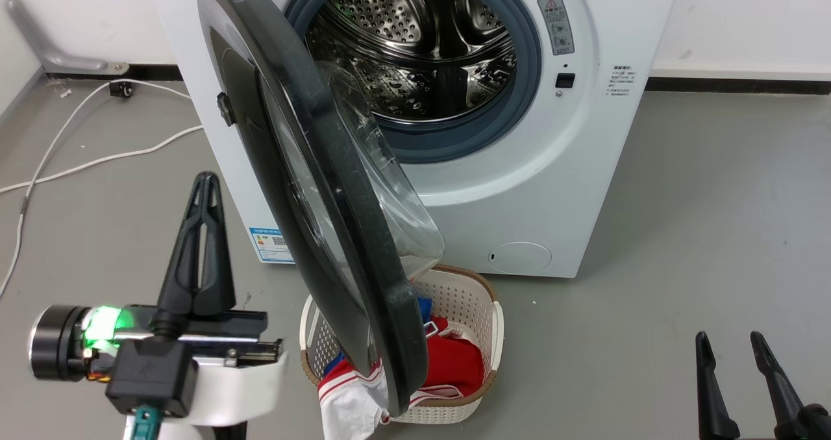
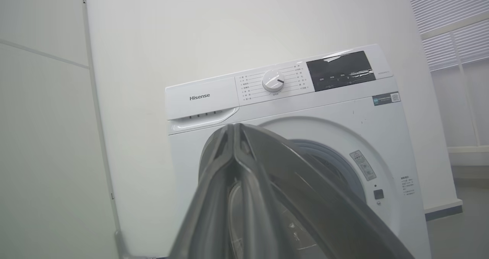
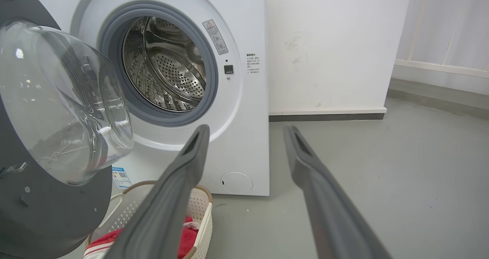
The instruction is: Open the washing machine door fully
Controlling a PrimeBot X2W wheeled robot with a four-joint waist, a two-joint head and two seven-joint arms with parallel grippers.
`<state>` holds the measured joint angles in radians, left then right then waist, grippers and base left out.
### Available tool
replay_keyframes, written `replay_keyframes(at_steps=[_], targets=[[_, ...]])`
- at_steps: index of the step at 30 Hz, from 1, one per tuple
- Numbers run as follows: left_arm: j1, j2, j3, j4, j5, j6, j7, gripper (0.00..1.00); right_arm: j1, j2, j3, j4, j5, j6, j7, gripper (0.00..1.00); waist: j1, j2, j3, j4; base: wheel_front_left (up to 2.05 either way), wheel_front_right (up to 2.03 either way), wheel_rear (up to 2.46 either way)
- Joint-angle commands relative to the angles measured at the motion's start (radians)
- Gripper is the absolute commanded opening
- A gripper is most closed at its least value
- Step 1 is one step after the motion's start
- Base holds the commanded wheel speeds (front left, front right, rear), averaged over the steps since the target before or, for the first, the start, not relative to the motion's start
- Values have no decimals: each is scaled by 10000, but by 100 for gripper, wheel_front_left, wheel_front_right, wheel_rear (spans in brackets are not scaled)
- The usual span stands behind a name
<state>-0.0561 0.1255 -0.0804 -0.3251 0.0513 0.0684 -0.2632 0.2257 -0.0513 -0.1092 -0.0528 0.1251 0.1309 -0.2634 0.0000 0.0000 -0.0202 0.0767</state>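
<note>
Head view: the washing machine door (image 1: 324, 187) stands swung out from the washing machine (image 1: 571, 187), edge-on to the camera, its lower rim above a laundry basket (image 1: 483, 310) holding red and white cloth. The left gripper (image 1: 206, 183) stands just left of the door's outer face, apart from it, fingers pressed together and holding nothing. The right gripper (image 1: 728, 337) is at the lower right, well apart from the door, fingers spread.

Left wrist view: the joined fingers point at the machine front; the door behind them is largely in view.

Right wrist view: the parted fingers are empty. The door, clear bowl facing in, hangs at left, apart from them.
</note>
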Motion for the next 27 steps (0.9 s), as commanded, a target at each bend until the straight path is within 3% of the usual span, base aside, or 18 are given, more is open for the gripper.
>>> replay_keyframes(at_steps=[1,11,27], targets=[[-143,44,-121,-154,88,-44,-24,0,-2,21,14,28,36,-2,-18,100,0,0,2,-7,0,0,0],[-490,77,-2187,-774,527,-612,-22,0,-34,21,78,108,-8,-2,-18,100,0,0,68,-9,0,0,0],[-108,-232,-4700,1642,45,-1256,-24,0,-306,21,86,26,-105,-2,-18,100,0,0,442,-207,0,0,0]])
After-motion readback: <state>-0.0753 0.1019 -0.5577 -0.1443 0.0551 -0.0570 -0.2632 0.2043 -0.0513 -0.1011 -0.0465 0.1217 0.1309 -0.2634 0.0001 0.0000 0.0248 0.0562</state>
